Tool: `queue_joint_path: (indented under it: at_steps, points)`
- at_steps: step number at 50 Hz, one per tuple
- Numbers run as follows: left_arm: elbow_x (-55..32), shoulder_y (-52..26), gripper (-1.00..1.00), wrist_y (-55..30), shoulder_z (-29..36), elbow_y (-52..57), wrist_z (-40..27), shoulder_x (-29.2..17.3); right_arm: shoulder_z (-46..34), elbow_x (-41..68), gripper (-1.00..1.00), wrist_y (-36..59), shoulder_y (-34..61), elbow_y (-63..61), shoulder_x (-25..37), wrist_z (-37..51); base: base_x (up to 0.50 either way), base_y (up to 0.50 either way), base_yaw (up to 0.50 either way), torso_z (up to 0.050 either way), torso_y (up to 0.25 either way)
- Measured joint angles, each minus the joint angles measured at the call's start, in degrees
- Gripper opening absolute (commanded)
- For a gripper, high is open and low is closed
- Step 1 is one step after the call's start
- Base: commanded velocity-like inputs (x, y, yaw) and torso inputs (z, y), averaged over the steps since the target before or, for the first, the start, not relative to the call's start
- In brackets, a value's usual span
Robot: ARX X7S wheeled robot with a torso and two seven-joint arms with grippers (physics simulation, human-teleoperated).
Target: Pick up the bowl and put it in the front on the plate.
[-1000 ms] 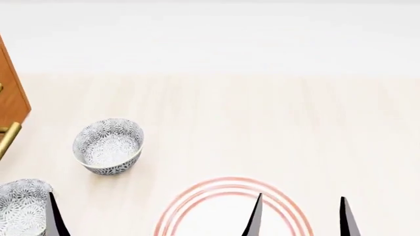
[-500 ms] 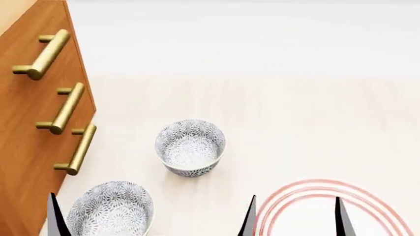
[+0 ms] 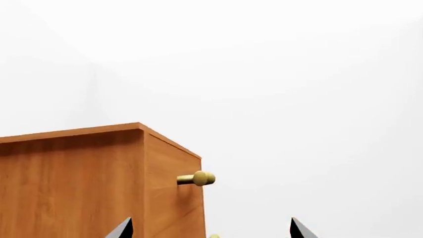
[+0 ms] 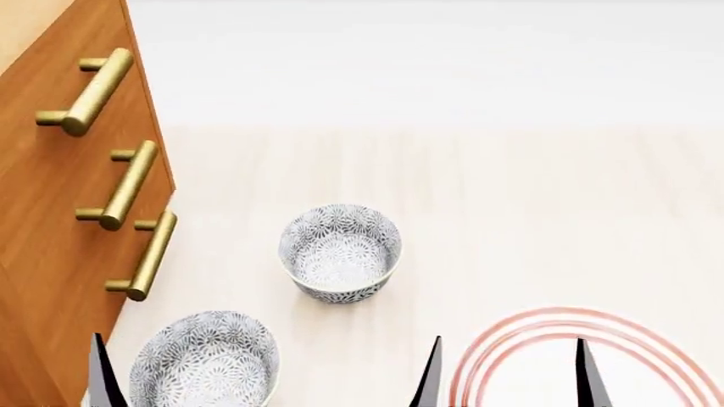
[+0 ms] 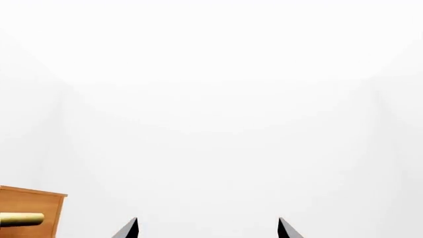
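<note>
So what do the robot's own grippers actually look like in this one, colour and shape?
Only fingertips show. The left gripper and right gripper each appear as two slim, pointed black fingers, tapering to sharp tips, matte and plain. No cables, markings or arm links are visible. In the head view the same dark spikes rise from the bottom edge.

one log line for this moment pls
bowl: on table, ungrasped | plate: empty | left pincer: open | right pincer: open

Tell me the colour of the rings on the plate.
Thin red rings on a white plate, clearest in the head view.
</note>
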Motion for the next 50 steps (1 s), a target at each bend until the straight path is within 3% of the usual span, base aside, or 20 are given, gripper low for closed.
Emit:
queue_joint_path:
  at_steps: [14,32,40,50]
  points:
    - [1.0,0.0,1.0,-1.4,0.4,0.2,-0.8,-0.2,-0.4,0.7,1.0,0.6,0.1,0.0,0.4,0.6,0.0,0.0,0.0,0.0,-0.25]
    - [0.4,-0.2,1.0,-1.6,1.4,-0.2,-1.0,-0.9,-1.6,3.2,1.0,5.7,1.2,0.3,1.0,0.4,0.0,0.0,0.0,0.0,0.0]
    - [0.5,-0.2,1.0,-1.2,1.8,-0.3,-1.3,-1.1,-2.6,7.4,1.0,20.4,6.7,-3.3,1.3,0.3,0.0,0.0,0.0,0.0,0.0]
    - [0.3,-0.1,1.0,-1.0,2.1,-0.3,-1.6,-1.5,-2.9,14.2,1.0,46.1,25.2,-4.5,1.5,-0.2,0.0,0.0,0.0,0.0,0.0]
